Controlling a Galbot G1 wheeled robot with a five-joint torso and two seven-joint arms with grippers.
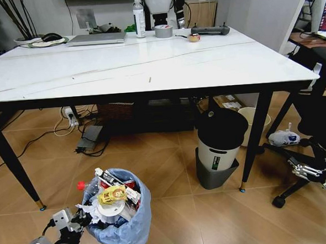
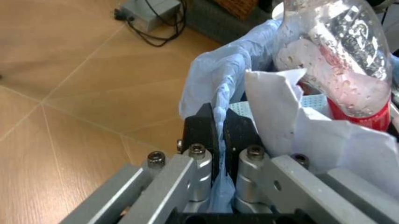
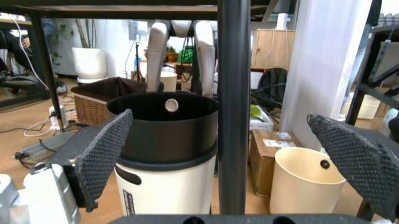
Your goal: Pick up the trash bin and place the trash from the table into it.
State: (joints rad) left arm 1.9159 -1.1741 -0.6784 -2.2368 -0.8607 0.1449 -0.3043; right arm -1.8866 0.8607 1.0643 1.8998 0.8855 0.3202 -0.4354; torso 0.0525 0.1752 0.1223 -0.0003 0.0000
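With my left end effector (image 2: 218, 135) clamped on the rim of the blue-bagged trash bin (image 1: 127, 221), already full and held above the floor before the surface (image 1: 148, 67), and my right end effector (image 3: 231, 154) open, I judge setting-down remains.

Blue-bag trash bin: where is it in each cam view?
Head: trash bin bottom left, in front of the table, left gripper at its rim.
Left wrist: its bag rim pinched in the left gripper, centre.
Right wrist: faces the black-lidded bin instead, framed by the open right gripper.
Shared landmark: bottle in the trash bin, head and left wrist.
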